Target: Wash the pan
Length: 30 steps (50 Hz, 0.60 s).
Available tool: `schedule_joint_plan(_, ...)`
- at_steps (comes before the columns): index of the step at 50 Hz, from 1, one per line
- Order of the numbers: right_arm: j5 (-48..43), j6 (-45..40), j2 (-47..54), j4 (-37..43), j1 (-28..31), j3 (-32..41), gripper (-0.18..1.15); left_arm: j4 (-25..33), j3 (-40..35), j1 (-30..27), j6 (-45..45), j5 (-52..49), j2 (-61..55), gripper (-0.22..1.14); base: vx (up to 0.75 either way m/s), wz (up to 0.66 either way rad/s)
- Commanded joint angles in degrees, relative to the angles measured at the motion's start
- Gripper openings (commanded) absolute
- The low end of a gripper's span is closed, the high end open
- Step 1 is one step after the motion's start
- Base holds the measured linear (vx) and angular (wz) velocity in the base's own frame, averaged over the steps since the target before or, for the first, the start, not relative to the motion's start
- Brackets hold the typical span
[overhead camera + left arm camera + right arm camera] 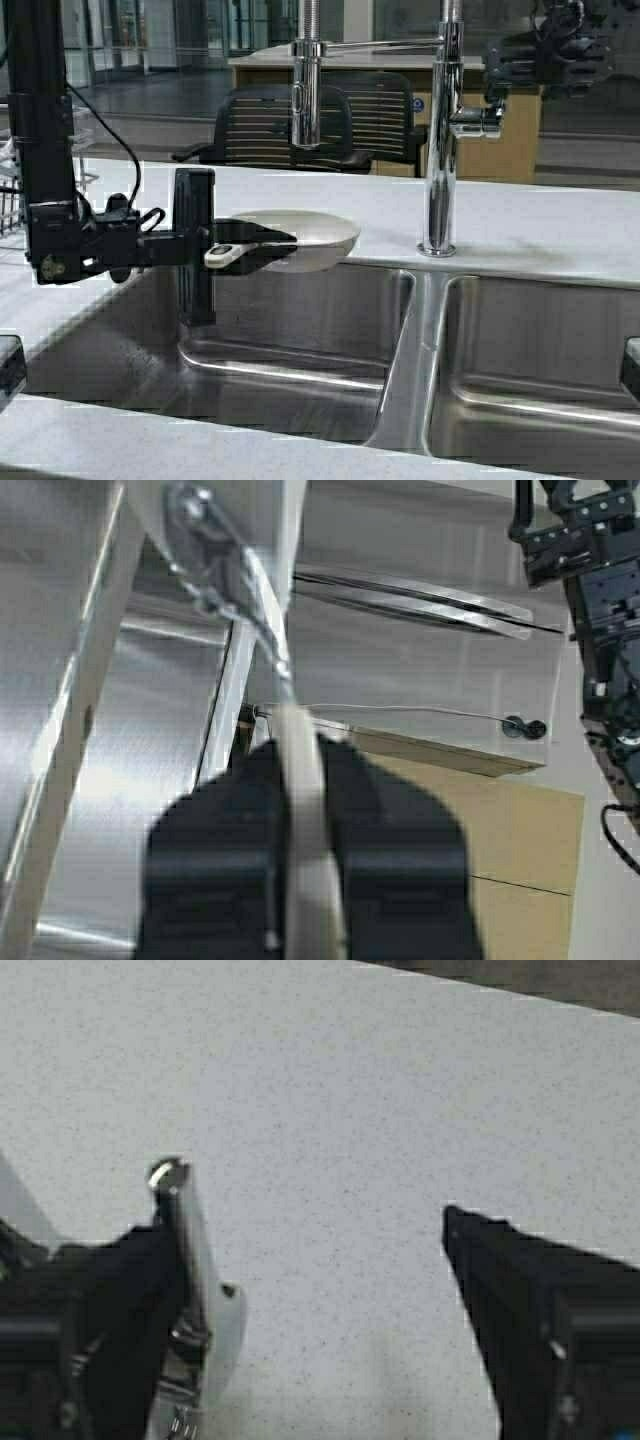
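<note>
One pan [300,238], cream-white, hangs level over the left sink basin [300,340], its stubby handle clamped in the left tool [215,252]. To rinse well, I judge it should sit under the spout [306,100] before the right tool [500,115], spread open around the tap lever [185,1250], turns it. The left arm reaches in horizontally; the right is raised.
</note>
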<state>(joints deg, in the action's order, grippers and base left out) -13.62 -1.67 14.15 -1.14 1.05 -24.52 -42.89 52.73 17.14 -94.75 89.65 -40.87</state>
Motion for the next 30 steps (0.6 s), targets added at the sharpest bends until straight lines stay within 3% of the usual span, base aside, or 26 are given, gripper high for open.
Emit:
schedule_joint_plan(1,1.1,0.1,-1.4,2.0,-2.6,1.1,1.03,0.1,-0.5,0.2,1.1,1.1,1.2,0.03,0.00,0.00)
schedule_joint_plan(30,3.7,0.0,-3.3,5.7,-7.0,0.2,1.03,0.1,-0.7,0.2,1.0,1.1,0.6,0.03,0.00,0.00)
